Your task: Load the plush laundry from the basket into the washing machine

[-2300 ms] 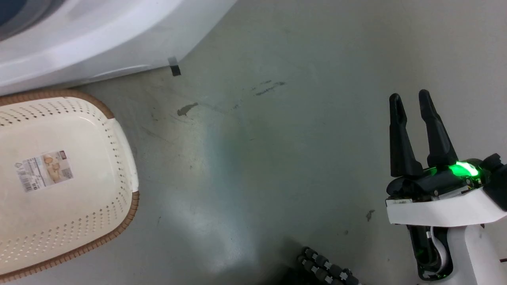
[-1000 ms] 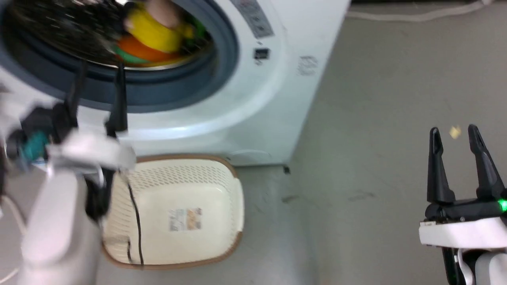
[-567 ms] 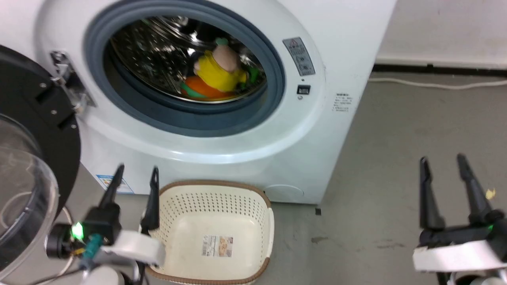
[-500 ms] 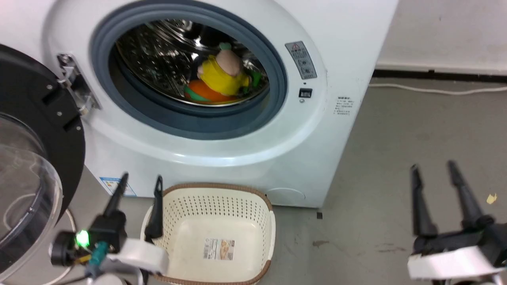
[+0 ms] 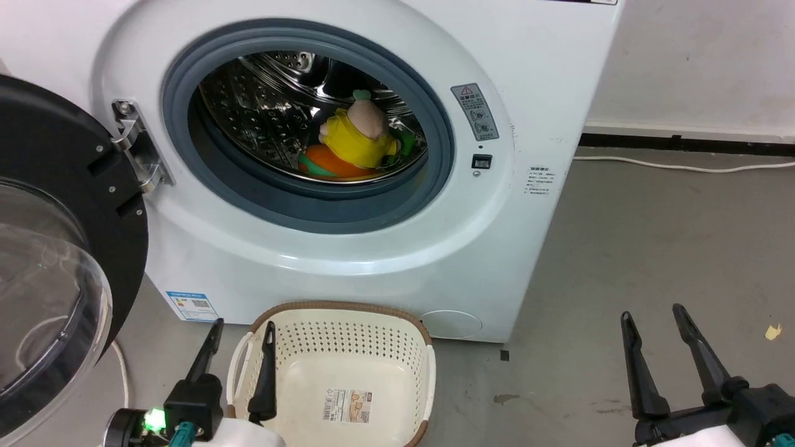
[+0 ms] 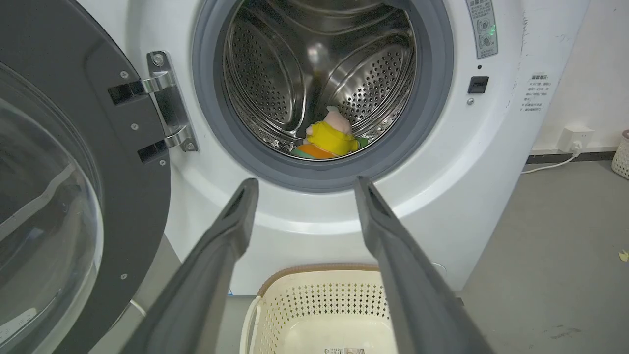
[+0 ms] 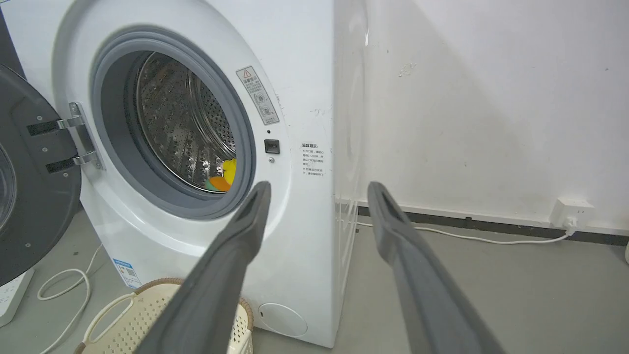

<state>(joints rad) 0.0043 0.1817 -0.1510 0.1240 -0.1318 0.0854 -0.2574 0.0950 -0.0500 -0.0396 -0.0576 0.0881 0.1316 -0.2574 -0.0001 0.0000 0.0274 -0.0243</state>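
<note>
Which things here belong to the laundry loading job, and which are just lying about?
Job: plush laundry, lying in the drum; basket; washing machine.
Lying about: white cable; yellow scrap; wall socket.

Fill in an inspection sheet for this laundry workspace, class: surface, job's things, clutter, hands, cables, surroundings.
Surface: grey floor, one dark stain.
Job's things: doll lies in the drum of the washer; door swung open at left; basket on the floor before the washer, holding nothing but its label.
Clutter: small yellow scrap on the floor at right.
Hands: left hand open by the basket's left rim; right hand open above bare floor; neither holds anything.
Cables: white cable along the wall; white cord on the floor by the door.
Surroundings: white wall, dark skirting.
</note>
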